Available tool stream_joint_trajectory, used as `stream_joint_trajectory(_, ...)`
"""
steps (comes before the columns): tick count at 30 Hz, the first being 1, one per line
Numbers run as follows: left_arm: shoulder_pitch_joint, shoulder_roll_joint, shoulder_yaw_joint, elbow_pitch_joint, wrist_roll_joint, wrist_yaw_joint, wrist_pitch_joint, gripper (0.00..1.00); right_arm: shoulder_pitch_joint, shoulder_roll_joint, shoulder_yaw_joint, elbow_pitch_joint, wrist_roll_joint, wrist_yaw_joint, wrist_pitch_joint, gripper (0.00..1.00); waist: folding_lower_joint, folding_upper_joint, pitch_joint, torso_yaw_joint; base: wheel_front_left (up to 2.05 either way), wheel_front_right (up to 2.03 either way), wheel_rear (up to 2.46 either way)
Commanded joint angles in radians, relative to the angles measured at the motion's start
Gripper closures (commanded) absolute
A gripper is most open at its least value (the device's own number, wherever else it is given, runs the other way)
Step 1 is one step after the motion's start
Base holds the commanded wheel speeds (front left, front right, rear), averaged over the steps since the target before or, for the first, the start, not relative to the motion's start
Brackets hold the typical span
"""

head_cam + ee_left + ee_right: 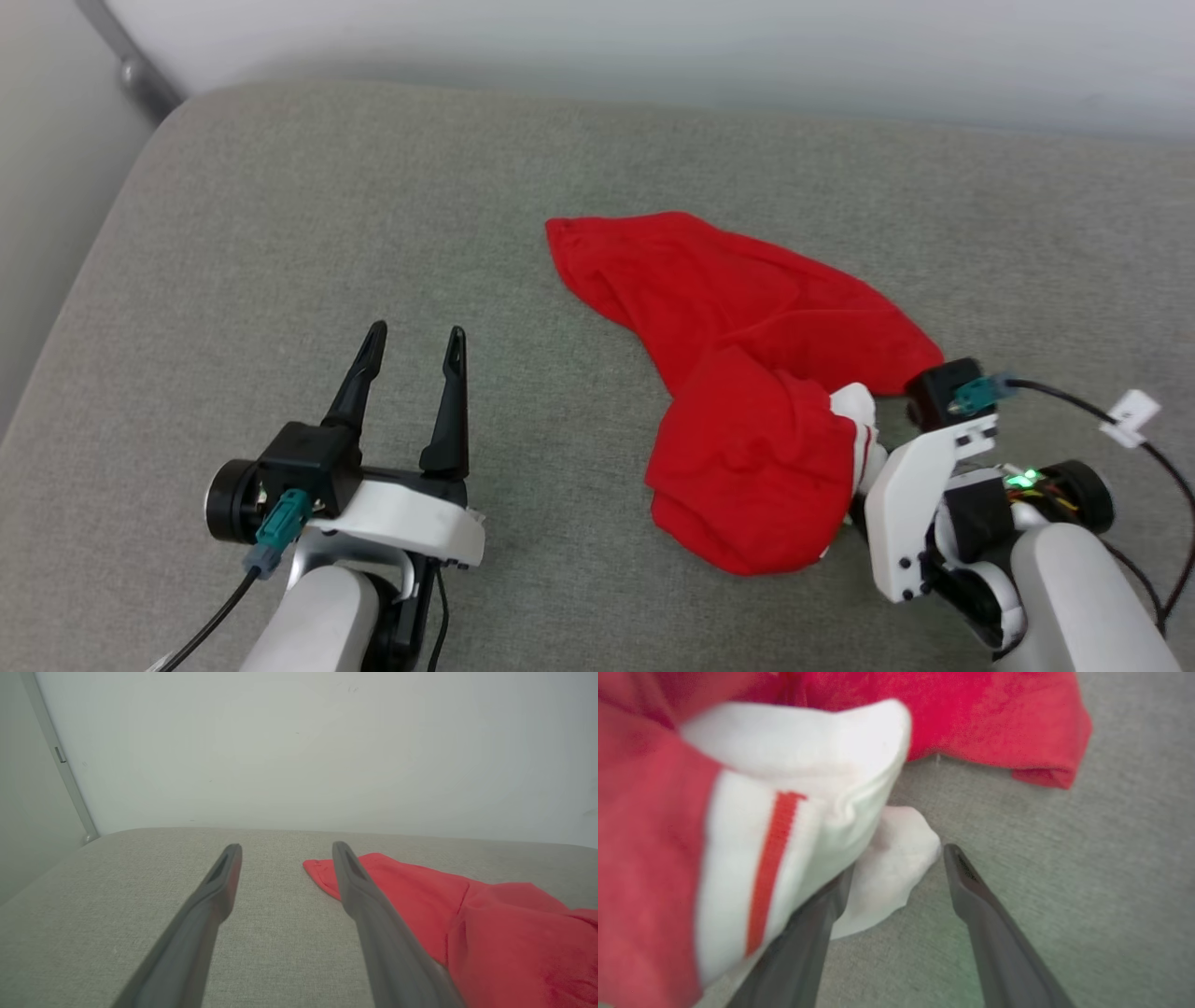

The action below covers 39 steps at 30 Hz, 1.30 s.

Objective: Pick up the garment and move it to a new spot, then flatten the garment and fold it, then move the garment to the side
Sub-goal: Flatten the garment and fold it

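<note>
The garment point(738, 373) lies crumpled on the grey fabric surface point(280, 233), right of centre. It is a red heap with a white sleeve end point(854, 406) and red striped trim at its right edge. My left gripper point(411, 350) stands open to its left, well apart from it and holding nothing; the left wrist view shows the garment point(467, 914) beyond the right finger. My right gripper point(901, 868) is open at the sleeve. The white sleeve point(808, 788) drapes over its left finger, and a white fold point(896, 858) lies between the jaws. My right wrist point(934, 457) sits against the garment's right edge.
A pale wall runs along the far edge of the surface, with a metal strip point(131, 65) at the back left corner. A black cable with a white tag point(1131, 411) trails from the right arm. Bare grey surface stretches left of and behind the garment.
</note>
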Motion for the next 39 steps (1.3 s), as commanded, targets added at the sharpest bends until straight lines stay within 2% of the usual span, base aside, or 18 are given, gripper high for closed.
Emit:
stream_joint_trajectory(1,-0.016,-0.007,0.004,0.001,0.006,-0.004,-0.007,0.00,-0.011,-0.009,0.013,0.015,0.012,0.000,0.018,0.00,-0.0001,0.0000,0.023,0.019,0.00,0.00,0.00)
stream_joint_trajectory(5,-0.022,-0.027,0.014,0.012,0.017,-0.020,-0.007,0.00,0.002,-0.007,0.056,0.099,0.054,0.000,0.103,0.00,-0.0001,0.0000,0.034,0.033,0.00,0.00,0.00)
stream_joint_trajectory(6,-0.022,-0.032,0.017,0.015,0.021,-0.025,-0.007,0.00,0.010,-0.007,0.061,0.116,0.065,0.000,0.119,0.40,-0.0001,0.0000,0.035,0.035,0.00,0.00,0.00)
stream_joint_trajectory(7,-0.021,-0.036,0.021,0.018,0.024,-0.028,-0.007,0.00,0.012,-0.003,0.063,0.125,0.079,0.000,0.125,0.65,-0.0001,0.0000,0.034,0.037,0.00,0.00,0.00)
stream_joint_trajectory(8,-0.020,-0.039,0.025,0.020,0.026,-0.032,-0.006,0.00,0.011,-0.002,0.064,0.130,0.086,0.001,0.126,1.00,-0.0001,0.0000,0.033,0.037,0.00,0.00,0.00)
stream_joint_trajectory(10,-0.012,-0.043,0.034,0.029,0.034,-0.038,-0.006,0.00,0.005,-0.013,0.064,0.127,0.089,0.001,0.120,1.00,-0.0001,0.0000,0.024,0.034,0.00,0.00,0.00)
stream_joint_trajectory(18,0.032,-0.046,0.067,0.048,0.051,-0.052,-0.006,0.00,-0.067,-0.057,-0.006,-0.015,0.033,0.000,-0.033,1.00,-0.0001,0.0000,-0.051,-0.013,0.00,0.00,0.00)
stream_joint_trajectory(23,0.060,-0.038,0.080,0.053,0.054,-0.051,-0.005,0.00,-0.021,-0.064,-0.137,-0.122,-0.011,0.000,-0.066,1.00,-0.0001,0.0000,-0.096,-0.054,0.00,0.00,0.00)
stream_joint_trajectory(27,0.085,-0.034,0.086,0.052,0.054,-0.047,-0.005,0.00,0.072,-0.031,-0.300,-0.188,-0.048,0.000,-0.059,1.00,-0.0001,0.0000,-0.120,-0.079,0.00,0.00,0.00)
stream_joint_trajectory(32,0.112,-0.027,0.088,0.052,0.047,-0.038,0.000,0.00,0.212,0.016,-0.484,-0.156,-0.061,0.000,-0.076,1.00,-0.0001,0.0000,-0.138,-0.095,0.00,0.00,0.00)
stream_joint_trajectory(36,0.127,-0.018,0.092,0.057,0.040,-0.038,0.006,0.00,0.284,0.046,-0.578,-0.041,-0.058,0.000,-0.128,1.00,-0.0001,0.0000,-0.144,-0.102,0.00,0.00,0.00)
stream_joint_trajectory(37,0.131,-0.017,0.093,0.058,0.038,-0.036,0.007,0.00,0.289,0.053,-0.587,-0.008,-0.055,0.000,-0.145,0.92,-0.0001,0.0000,-0.145,-0.103,0.00,0.00,0.00)
stream_joint_trajectory(39,0.139,-0.015,0.094,0.057,0.033,-0.031,0.009,0.00,0.291,0.062,-0.582,0.043,-0.046,0.000,-0.188,0.20,-0.0001,0.0000,-0.151,-0.107,0.00,0.00,0.00)
